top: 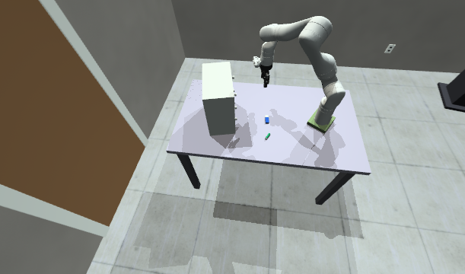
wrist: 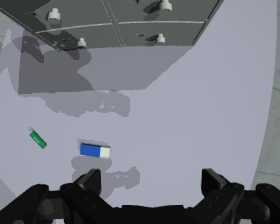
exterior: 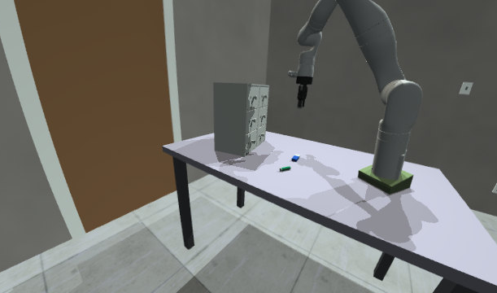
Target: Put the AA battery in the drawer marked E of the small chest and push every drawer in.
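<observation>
The green AA battery (top: 268, 136) (exterior: 285, 168) (wrist: 38, 139) lies on its side on the table, in front of the small chest. The pale grey chest (top: 219, 114) (exterior: 230, 118) (wrist: 73, 32) stands upright, with two columns of knobbed drawers in three rows. All drawers in view look pushed in; I cannot read the letters, so drawer E is not identified. My gripper (top: 265, 86) (exterior: 300, 106) (wrist: 151, 180) is open and empty. It points down, high above the table, to the chest's front side, away from the battery.
A blue and white block (top: 266, 119) (exterior: 295, 158) (wrist: 95, 150) lies on the table (top: 293, 103) (exterior: 329, 163) (wrist: 206, 110) near the battery. The arm's green base plate (top: 316, 125) (exterior: 374, 180) is toward the table's other end. The chest's knobs stick out toward the gripper's side.
</observation>
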